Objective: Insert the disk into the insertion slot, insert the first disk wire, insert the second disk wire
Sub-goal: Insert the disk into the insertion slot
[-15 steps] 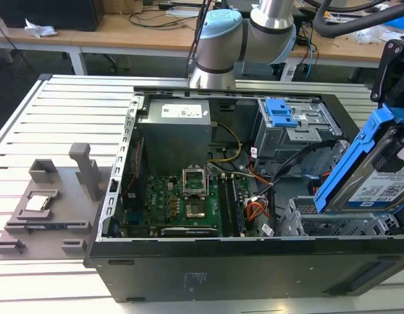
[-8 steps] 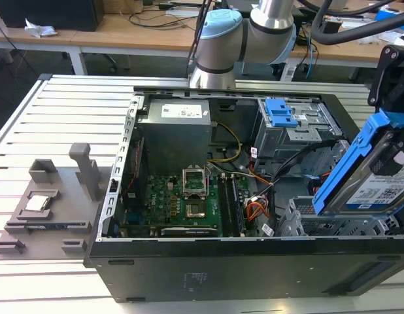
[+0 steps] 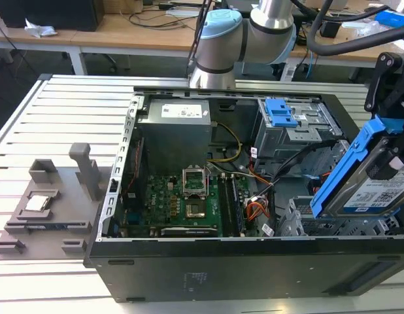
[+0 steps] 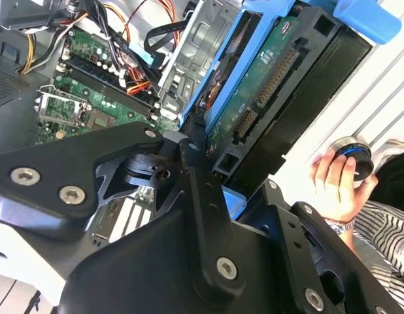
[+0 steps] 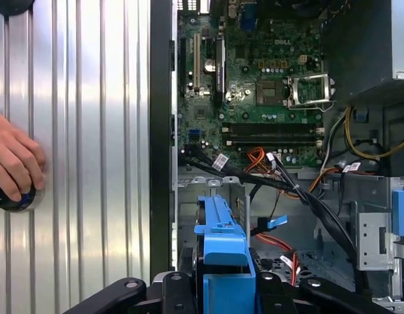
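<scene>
The black fingers (image 5: 176, 291) are clamped on either side of the flat rectangular hard drive (image 5: 221, 255) in its bright blue plastic carrier, gripping it at one end. In the exterior view it hangs tilted, just above the silver-grey perforated sheet-metal drive cage (image 3: 297, 219) at one end of the open black computer case (image 3: 189, 275), and is not yet in it. The first step is therefore in hand. Seating the drive, I judge, calls for squaring the carrier to the bay and keeping clear of the thin red cable (image 5: 274, 242) lying loose near it.
</scene>
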{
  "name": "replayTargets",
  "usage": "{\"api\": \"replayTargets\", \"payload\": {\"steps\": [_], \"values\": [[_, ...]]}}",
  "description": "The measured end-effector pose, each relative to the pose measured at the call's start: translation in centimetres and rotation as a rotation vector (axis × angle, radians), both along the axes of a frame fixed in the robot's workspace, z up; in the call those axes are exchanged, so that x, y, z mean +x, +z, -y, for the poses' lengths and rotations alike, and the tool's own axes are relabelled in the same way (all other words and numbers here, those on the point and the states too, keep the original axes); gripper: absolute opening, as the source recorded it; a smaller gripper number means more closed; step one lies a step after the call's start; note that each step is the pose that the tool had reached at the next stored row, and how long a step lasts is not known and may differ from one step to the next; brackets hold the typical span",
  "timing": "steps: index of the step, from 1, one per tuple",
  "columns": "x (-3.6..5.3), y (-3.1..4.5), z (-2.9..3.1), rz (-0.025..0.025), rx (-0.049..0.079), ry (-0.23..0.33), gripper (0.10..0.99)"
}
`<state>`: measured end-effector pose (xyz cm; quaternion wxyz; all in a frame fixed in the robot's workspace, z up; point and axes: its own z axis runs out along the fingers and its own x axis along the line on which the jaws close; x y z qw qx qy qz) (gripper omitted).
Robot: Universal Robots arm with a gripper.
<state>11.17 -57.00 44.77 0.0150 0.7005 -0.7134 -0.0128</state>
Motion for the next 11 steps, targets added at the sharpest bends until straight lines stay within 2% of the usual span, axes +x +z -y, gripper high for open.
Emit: {"api": "replayTargets", "payload": {"steps": [4, 7, 9, 11], "values": [[0.00, -0.36, -0.09, 0.0000, 0.000, 0.000, 0.365], [-0.15, -0.40, -0.82, 0.0000, 0.000, 0.000, 0.365], [-0.62, -0.54, -1.55, -0.0001, 0.000, 0.000, 0.365], [-0.80, -0.98, -1.91, 0.0000, 0.000, 0.000, 0.365]]}}
